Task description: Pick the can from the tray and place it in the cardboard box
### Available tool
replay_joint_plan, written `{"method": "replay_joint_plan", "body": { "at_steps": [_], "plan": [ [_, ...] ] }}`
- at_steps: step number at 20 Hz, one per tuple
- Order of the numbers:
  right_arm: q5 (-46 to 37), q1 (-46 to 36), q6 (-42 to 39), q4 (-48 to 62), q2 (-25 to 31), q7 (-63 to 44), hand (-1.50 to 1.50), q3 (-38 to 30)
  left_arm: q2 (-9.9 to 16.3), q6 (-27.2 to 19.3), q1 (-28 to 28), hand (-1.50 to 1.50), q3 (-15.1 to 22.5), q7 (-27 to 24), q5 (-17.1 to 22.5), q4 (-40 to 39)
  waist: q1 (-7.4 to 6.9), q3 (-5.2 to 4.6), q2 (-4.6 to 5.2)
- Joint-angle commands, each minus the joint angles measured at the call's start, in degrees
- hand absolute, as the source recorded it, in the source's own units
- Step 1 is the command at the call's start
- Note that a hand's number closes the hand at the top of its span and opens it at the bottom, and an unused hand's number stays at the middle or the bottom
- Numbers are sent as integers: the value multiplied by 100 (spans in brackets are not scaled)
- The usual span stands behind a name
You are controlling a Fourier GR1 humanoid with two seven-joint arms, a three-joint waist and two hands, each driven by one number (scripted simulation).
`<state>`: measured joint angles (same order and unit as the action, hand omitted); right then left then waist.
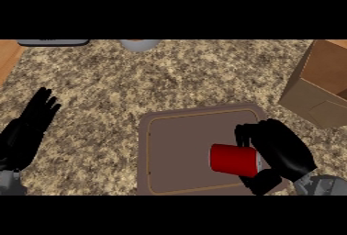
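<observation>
Nearest us, our right hand point(284, 153) is wrapped round the one red can point(234, 160) at the right side of the brown tray point(176, 156), fingers curled over its far side and thumb under its near side. The can lies tipped on its side, long axis running left to right, its free end pointing left and its other end in the palm. Whether it touches the tray we cannot tell. At the left edge our left hand point(30, 126) rests open, fingers straight. Farther right stands one cardboard box point(318, 87), well apart from the can. At the far edge sit a grey cup point(140, 44) and a dark flat thing point(53, 42).
</observation>
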<state>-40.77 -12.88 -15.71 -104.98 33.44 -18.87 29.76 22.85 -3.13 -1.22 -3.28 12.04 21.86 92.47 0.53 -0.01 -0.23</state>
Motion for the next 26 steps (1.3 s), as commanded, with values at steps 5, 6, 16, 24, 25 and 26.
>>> {"method": "replay_joint_plan", "body": {
  "at_steps": [5,6,16,24,25,26],
  "plan": [
    [504,-351,-577,-2174,95,-940,150,-1092,-15,120,152,0,-106,31,39,100,7,-6,-14],
    [668,-256,-590,-2376,140,-973,150,-1343,7,-19,199,0,-58,268,-12,423,3,-1,-19],
    [1359,-1098,-886,-1757,418,-1464,150,-3575,-238,70,112,0,37,103,-223,179,-79,0,21],
    [868,-1441,-819,-291,645,-351,150,-3802,-412,117,66,0,-24,168,-380,279,-112,1,33],
    [1005,-1072,-982,-442,907,-27,150,-4162,-312,241,-33,0,-203,98,-301,-21,-63,2,29],
    [778,-1364,-734,120,717,136,150,-3885,-309,229,43,0,-156,301,-273,360,-116,2,33]
  ]
}}
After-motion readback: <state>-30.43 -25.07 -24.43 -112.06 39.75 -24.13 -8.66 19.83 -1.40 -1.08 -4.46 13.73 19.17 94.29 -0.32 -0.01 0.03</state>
